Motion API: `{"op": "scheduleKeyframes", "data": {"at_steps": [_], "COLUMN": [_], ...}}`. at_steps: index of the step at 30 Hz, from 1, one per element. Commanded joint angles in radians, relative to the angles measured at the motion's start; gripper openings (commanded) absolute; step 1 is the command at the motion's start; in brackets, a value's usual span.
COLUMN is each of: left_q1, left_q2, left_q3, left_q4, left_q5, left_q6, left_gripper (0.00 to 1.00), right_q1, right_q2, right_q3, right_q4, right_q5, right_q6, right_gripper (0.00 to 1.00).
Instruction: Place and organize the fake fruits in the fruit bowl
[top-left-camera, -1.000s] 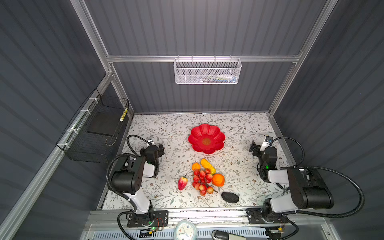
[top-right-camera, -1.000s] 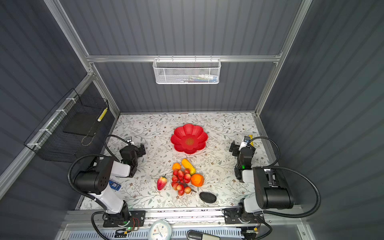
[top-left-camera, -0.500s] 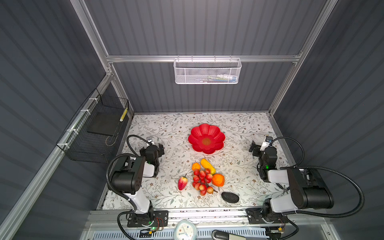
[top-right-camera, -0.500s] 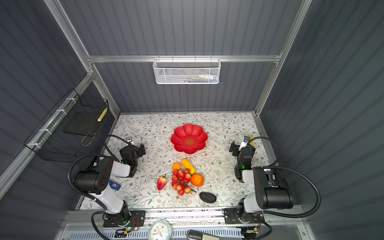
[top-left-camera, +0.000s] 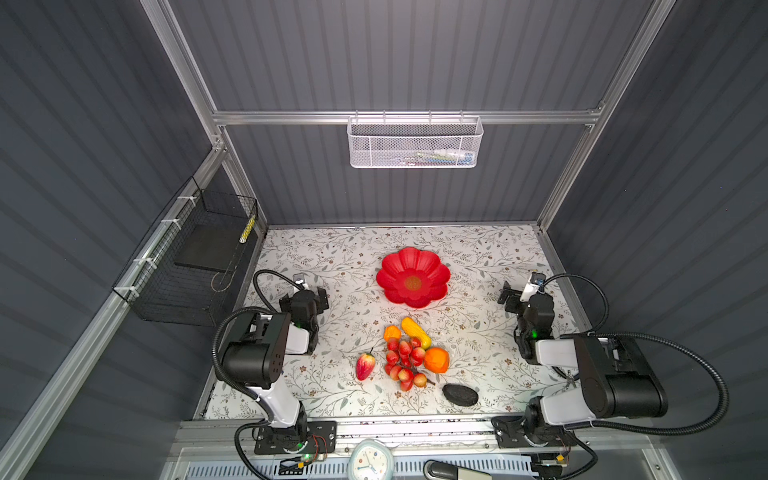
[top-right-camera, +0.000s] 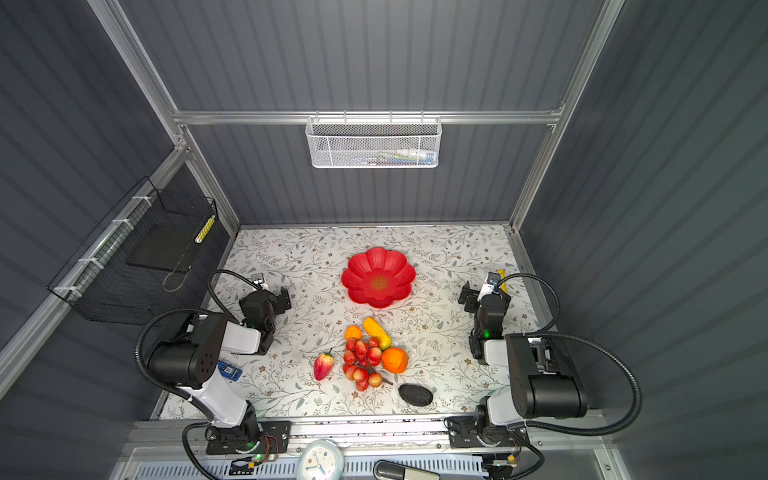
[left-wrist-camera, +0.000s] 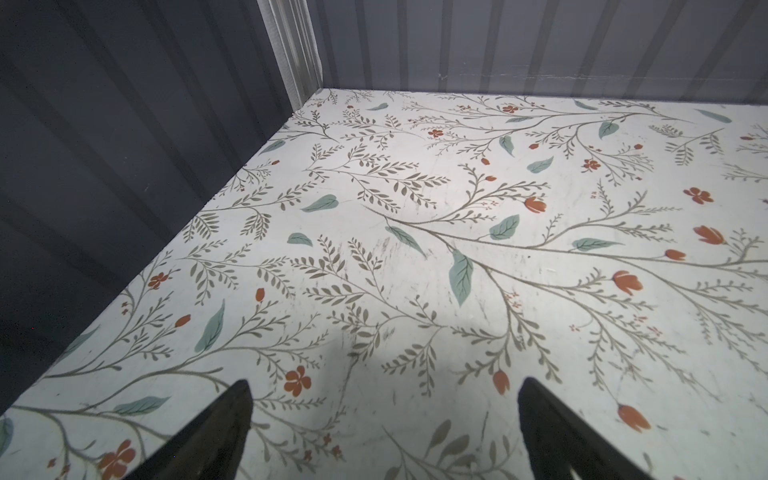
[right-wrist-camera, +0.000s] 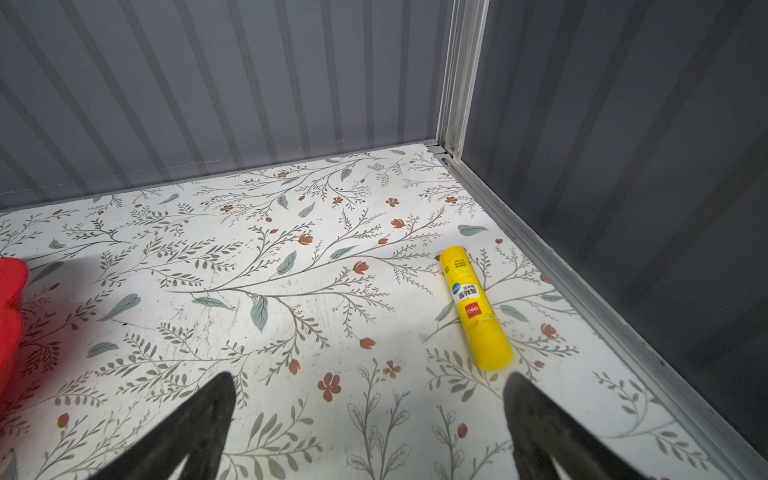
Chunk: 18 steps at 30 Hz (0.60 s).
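Left gripper (left-wrist-camera: 385, 385) and right gripper (right-wrist-camera: 370, 378) are wide open, holding nothing. Bowl (top-left-camera: 413, 278) is empty; all six fruits (top-left-camera: 405, 357) lie between them, unplaced.

Light comes from overhead. The floral tabletop (top-left-camera: 332, 266) is bright in both top views. The ribbed grey walls (top-left-camera: 83, 166) are dim, darkest at the outer corners, and their ribs splay toward the picture edges: wide-angle stretch. The fruit bowl (top-left-camera: 413, 277) is glossy with faint highlights. The fake fruits (top-left-camera: 405, 357) throw short, soft shadows. Wrist views are sharp on the tabletop. Soft shadow pools lie by the left gripper (left-wrist-camera: 385, 381) and the right gripper (right-wrist-camera: 370, 374), whose fingers show black and featureless. Red tint beside the bowl in the right wrist view.
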<state>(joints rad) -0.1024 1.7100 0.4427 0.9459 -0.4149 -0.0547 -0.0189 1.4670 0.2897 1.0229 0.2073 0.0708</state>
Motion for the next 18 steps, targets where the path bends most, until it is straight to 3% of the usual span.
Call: {"op": "scheduleKeyframes", "data": {"at_steps": [1,3,5,8,9,11,14,18], "left_q1": [-0.001,-0.031,-0.036,-0.039,-0.038,-0.039,-0.042,-0.088], "left_q2": [-0.038,-0.154,-0.239,-0.267,-0.274,-0.310,-0.419,-0.579], "left_q3": [0.020,0.137,0.354,0.550,0.569,0.577,0.501,0.395], "left_q4": [-0.033,-0.299,-0.718,-1.067,-1.117,-1.206,-1.274,-1.420], "left_q5": [-0.002,-0.052,-0.082,-0.020,0.017,0.138,0.341,0.440], "left_q6": [0.020,0.040,-0.129,-0.243,-0.259,-0.266,-0.310,-0.374], "left_gripper": [1.00,1.00,1.00,0.98,0.97,0.94,0.93,0.92], "right_q1": [0.002,0.014,0.014,0.014,0.004,-0.027,-0.027,-0.024], "right_q2": [-0.019,-0.132,-0.250,-0.321,-0.336,-0.369,-0.409,-0.379], "right_q3": [0.009,0.079,0.276,0.398,0.413,0.421,0.391,0.459], "right_q4": [0.009,-0.238,-0.685,-0.821,-0.850,-0.864,-0.872,-1.091], "right_q5": [0.016,0.077,0.145,0.078,0.038,-0.170,-0.272,-0.280], "right_q6": [0.001,0.014,0.130,0.299,0.355,0.356,0.376,0.365], "right_gripper": [0.99,0.99,0.99,0.99,0.99,0.99,0.99,0.99]}}
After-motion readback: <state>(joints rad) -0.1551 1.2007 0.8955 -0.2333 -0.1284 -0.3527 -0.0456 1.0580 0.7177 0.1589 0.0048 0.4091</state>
